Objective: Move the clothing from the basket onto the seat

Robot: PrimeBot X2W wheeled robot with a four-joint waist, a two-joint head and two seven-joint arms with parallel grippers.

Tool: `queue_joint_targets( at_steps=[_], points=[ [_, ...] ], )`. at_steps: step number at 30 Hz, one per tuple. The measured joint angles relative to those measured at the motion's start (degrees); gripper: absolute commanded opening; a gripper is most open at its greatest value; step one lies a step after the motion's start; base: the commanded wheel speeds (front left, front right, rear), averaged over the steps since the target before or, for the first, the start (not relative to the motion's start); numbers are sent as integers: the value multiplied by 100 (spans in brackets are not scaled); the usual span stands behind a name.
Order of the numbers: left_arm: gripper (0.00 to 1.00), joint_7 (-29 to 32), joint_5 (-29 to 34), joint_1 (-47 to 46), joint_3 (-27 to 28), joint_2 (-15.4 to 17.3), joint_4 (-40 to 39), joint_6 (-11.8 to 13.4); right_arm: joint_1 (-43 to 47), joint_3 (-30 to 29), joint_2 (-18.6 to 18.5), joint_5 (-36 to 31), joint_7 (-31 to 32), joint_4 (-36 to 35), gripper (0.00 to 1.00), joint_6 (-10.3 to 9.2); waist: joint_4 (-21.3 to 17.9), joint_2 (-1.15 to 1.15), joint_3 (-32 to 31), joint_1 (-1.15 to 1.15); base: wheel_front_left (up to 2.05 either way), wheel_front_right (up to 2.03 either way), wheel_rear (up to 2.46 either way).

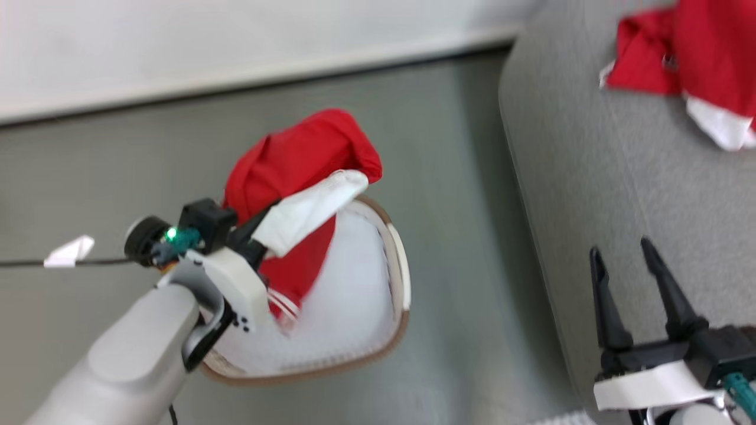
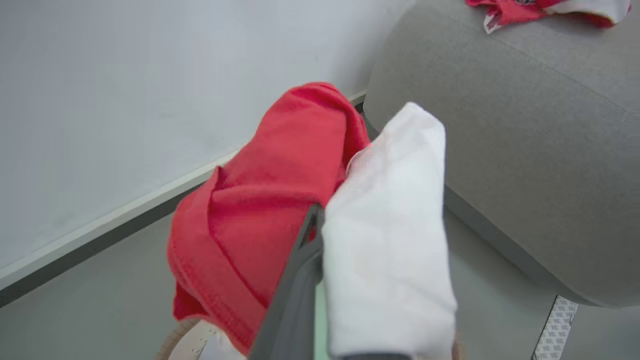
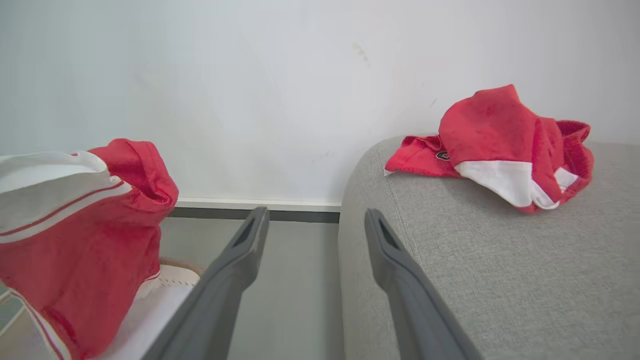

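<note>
Clamped with the left gripper (image 1: pixel 264 223) on a fold of the clothing (image 1: pixel 295 159): dark fingers (image 2: pixel 300 280) pressed together, red cloth on one side, a white panel on the other. Held up above the basket (image 1: pixel 403 265), bunched into a red lump with the white panel draped over the fingers. Below the grip, hanging down with a thin-striped hem inside the brown rim at the basket's left side in the head view; cannot tell whether touching the pale lining. From the right wrist view, seen as a red and white bundle (image 3: pixel 85 235) over the basket's far side.

Standing on the grey floor (image 1: pixel 460 177), just beside the seat (image 1: pixel 649 195), with a strip of floor between. Behind both, a white wall (image 3: pixel 280 100) with a pale skirting.

Over the seat's edge nearest the basket, the right gripper (image 1: pixel 619 246), fingers spread well apart, holding nothing; in its own view (image 3: pixel 315 215), one finger over the floor, the other along the grey upholstery's rounded edge (image 3: pixel 500 275).

Lying crumpled near the seat's far edge by the wall, a second garment (image 1: pixel 703 53), red with white panels and a small dark logo, well apart from both grippers.
</note>
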Motion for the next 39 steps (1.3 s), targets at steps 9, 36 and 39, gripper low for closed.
queue_joint_targets(
  at_steps=[9,36,39],
  points=[
    [0,-1,124,1021,690,171,-1083,334,650,38,2,126,0,342,100,0,400,0,-1535,-1,0,0,0],
    [0,354,-285,2968,1161,928,-3896,1303,1465,271,-1,-126,0,294,100,0,865,0,-3198,1,0,0,0],
    [0,402,-326,2970,1129,940,-4022,1250,1357,563,-45,-213,0,304,100,0,838,0,-3203,1,0,0,0]
  ],
)
